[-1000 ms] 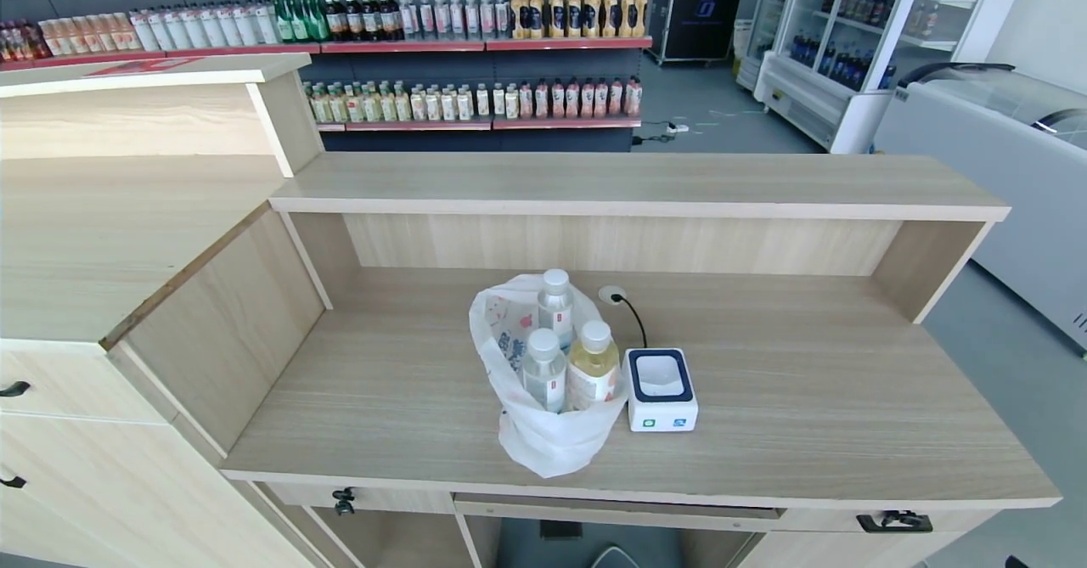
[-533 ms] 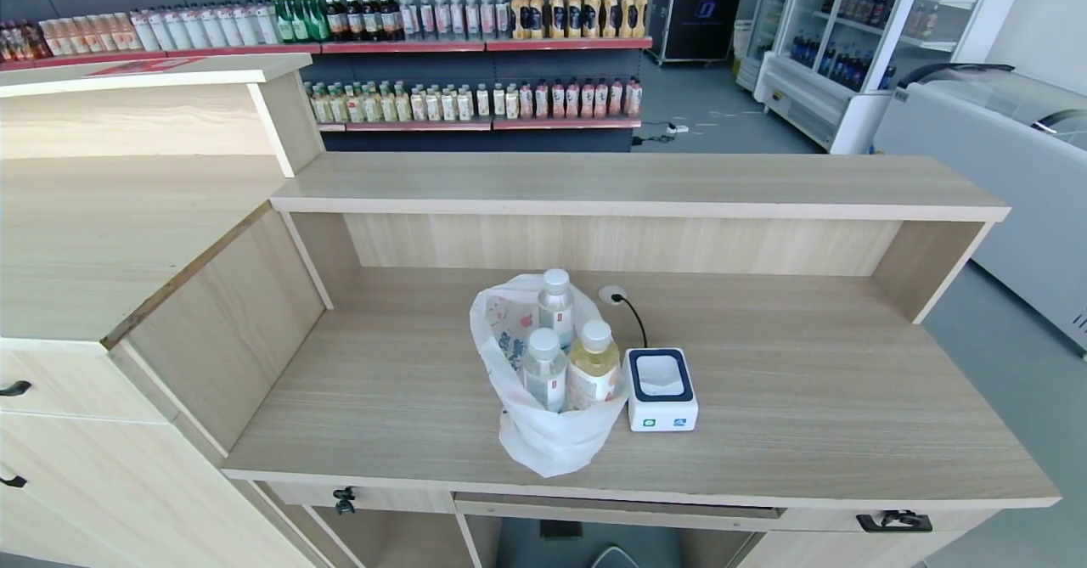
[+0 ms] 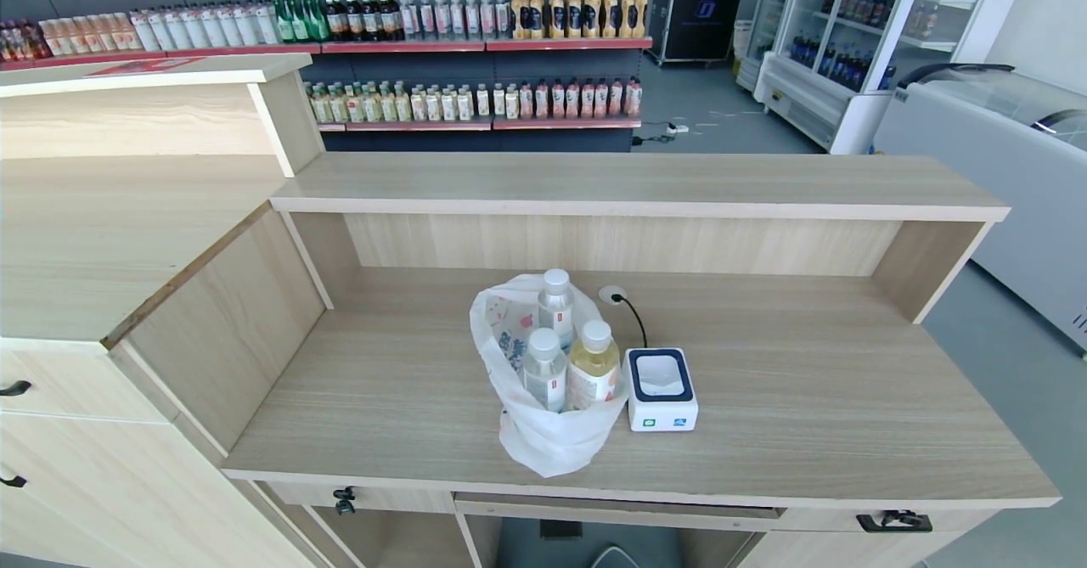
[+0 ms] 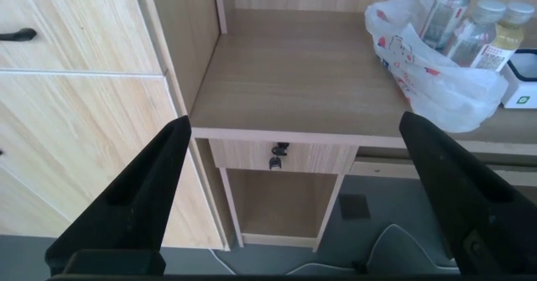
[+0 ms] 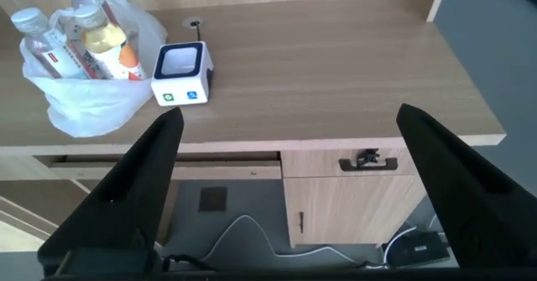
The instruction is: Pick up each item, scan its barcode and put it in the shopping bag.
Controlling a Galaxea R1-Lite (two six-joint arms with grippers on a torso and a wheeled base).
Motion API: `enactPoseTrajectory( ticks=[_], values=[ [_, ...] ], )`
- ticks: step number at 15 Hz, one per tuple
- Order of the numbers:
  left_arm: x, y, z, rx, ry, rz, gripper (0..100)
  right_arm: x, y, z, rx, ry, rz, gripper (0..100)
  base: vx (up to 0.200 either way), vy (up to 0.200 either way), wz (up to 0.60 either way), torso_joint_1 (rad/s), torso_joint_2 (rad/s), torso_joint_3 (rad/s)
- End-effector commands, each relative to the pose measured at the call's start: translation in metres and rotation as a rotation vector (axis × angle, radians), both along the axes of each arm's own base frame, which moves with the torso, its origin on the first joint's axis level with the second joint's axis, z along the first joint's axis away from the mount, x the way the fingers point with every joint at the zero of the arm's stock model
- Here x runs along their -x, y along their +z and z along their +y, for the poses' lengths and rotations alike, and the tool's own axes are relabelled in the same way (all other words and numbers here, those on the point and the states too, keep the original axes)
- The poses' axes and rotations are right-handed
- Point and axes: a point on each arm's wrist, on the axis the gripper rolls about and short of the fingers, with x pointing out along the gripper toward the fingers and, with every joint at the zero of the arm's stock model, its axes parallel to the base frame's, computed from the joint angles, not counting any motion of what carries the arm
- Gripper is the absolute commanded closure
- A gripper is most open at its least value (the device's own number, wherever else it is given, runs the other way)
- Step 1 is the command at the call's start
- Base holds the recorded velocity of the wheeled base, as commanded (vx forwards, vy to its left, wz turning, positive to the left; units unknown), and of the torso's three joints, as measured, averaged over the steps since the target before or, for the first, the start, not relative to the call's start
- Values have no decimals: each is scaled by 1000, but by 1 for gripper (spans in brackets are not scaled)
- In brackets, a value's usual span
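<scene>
Left wrist view: the left gripper (image 4: 294,123) is seen w/ its jaws stood wide apart, nothing held btwn them, parked in front of and higher than the counter's near left corner. The right gripper (image 5: 289,115) is likewise spread wide and bare, held off before the near edge toward the right corner, where a black drawer handle (image 5: 367,159) is fitted under the top.

On the light wood-grain counter (image 3: 807,398), approx. mid-length and close to the near edge, the white crumpled plastic shopping bag (image 3: 543,441) is stood open. Three items are lodged upright inside it:
- a clear white-capped bottle w/ a red-and-white label (image 3: 544,370)
- a yellow-drink bottle w/ a white cap (image 3: 592,367), touching the first on the right-edge side
- a second clear white-capped bottle (image 3: 556,300), behind both

The white square scanner w/ a dark-blue-rimmed window (image 3: 661,388) is set just beside the bag on the right-edge side, apparently touching the plastic. Its black cable (image 3: 633,317) is led back to a round port (image 3: 611,295) nearer the far edge.

No change is found vs. the frames from a sec. ago: bag, bottles and scanner are placed the same, and the camera is not shifted. From this the bagging is judged done, or nearly. Every bottle seen on the counter is already in the bag, so no pick appears to be in hand.
</scene>
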Motion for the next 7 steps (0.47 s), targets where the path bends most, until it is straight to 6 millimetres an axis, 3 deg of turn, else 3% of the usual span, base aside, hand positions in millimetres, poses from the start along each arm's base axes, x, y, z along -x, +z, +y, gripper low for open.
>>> enactPoseTrajectory(
  ticks=[1, 7],
  values=[
    [0, 0, 0, 0, 0, 0, 0, 0, 0, 0, 0, -1, -2, 0, 0, 0, 0, 0, 0, 0],
    [0, 0, 0, 0, 0, 0, 0, 0, 0, 0, -1, -1, -2, 0, 0, 0, 0, 0, 0, 0]
  ],
)
